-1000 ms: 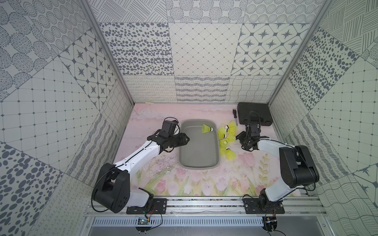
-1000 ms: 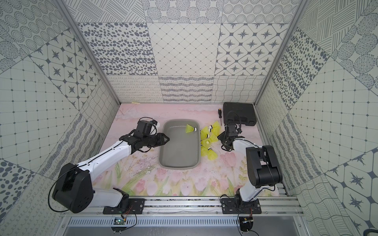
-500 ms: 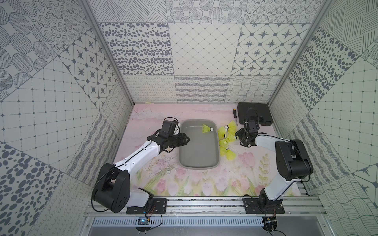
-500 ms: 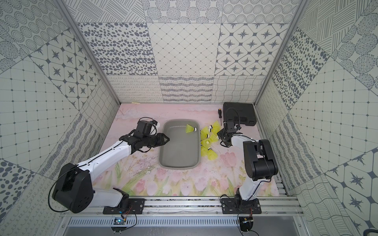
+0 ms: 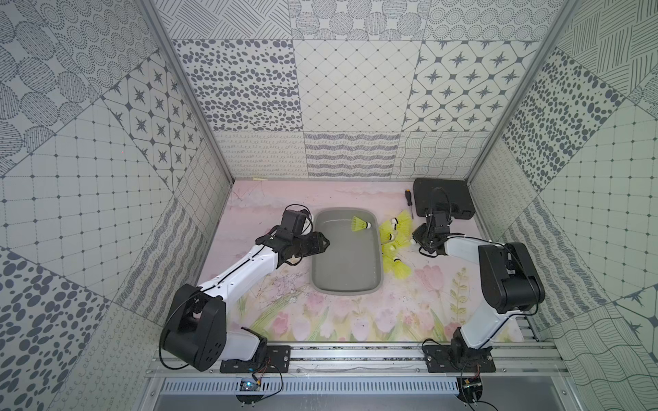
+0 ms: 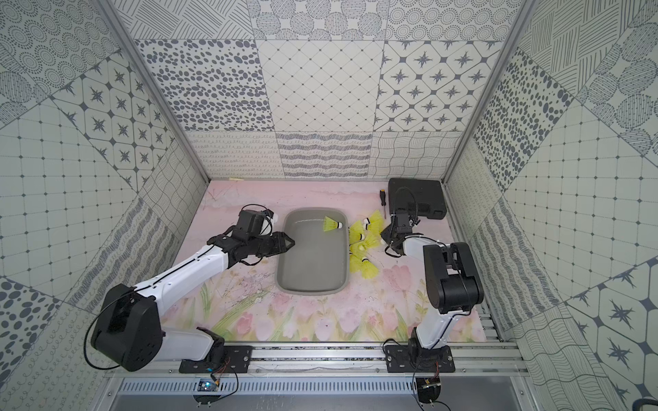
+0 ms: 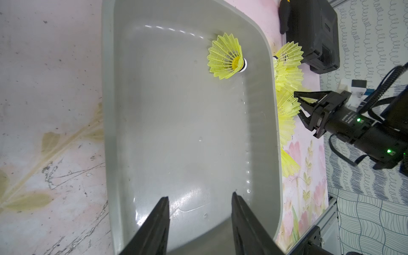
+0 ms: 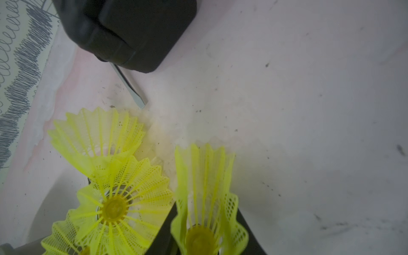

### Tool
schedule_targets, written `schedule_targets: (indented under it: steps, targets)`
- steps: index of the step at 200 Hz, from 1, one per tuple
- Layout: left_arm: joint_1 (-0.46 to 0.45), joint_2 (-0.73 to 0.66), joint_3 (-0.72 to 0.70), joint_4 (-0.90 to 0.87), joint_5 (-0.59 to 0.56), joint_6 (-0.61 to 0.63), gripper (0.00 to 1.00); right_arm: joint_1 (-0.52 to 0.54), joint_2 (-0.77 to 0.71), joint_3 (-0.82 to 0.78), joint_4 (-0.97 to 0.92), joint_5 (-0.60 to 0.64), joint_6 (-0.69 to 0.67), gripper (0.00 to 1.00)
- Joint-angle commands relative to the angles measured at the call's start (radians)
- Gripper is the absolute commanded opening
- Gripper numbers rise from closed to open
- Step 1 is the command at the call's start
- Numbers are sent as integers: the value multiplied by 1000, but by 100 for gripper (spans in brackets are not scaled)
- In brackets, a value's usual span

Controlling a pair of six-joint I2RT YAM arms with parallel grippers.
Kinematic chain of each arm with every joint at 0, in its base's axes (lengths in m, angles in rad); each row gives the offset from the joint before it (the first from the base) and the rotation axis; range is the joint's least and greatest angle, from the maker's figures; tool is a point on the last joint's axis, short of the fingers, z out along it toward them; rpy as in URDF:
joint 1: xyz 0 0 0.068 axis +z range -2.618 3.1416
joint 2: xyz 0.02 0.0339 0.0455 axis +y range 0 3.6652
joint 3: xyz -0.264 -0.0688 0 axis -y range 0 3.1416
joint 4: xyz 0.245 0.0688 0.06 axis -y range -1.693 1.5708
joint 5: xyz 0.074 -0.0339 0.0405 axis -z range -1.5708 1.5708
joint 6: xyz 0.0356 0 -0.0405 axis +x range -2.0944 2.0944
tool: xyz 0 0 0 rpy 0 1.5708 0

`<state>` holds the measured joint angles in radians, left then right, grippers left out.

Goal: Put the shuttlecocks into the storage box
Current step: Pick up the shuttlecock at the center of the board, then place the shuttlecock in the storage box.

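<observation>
Pinched and poised: the right end effector (image 8: 205, 212) clamps a neon shuttlecock (image 8: 205, 174) by its soft mesh skirt at the edge of a cluster of shuttlecocks (image 5: 397, 245) lying on the bench (image 5: 270, 199) just beside the grey storage box (image 5: 345, 263), where a single shuttlecock (image 5: 360, 224) lies near the far end. The left end effector (image 7: 199, 197), jaws apart and empty, hangs over the box's opposite side. The squeezed skirt looks narrowed between the fingers, and such springy plastic may well slip or pop free on the lift. A neighbouring shuttlecock (image 8: 114, 207) sits tight against one finger with its skirt overlapping others, so the mesh could snag, dragging companions along or scattering them toward the screwdriver (image 8: 132, 88) and the black case (image 8: 123, 28). A low carry risks catching the box's rim and shoving what appears to be a light tray out of place, while a release deep inside the box would bring the two arms close enough for contact.
</observation>
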<state>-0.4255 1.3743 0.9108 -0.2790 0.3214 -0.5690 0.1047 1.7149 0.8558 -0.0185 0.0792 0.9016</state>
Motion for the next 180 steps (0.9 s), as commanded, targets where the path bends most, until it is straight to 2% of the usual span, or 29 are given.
schedule_targets:
  steps: [1, 43, 106, 139, 180]
  targets:
    - [5, -15, 4, 9, 40, 30, 49, -34, -54, -54, 99, -43, -98, 30]
    - [4, -28, 15, 5, 94, 68, 49, -65, -160, -124, 146, -186, -323, 32]
    - [-11, -3, 96, -13, 188, 183, 49, -61, -476, -189, 120, -463, -653, 30]
    - [-30, 34, 192, -41, 233, 270, 48, -32, -566, -150, 39, -602, -744, 30]
    - [-72, 79, 301, -47, 263, 417, 48, 81, -563, -76, -52, -660, -797, 30]
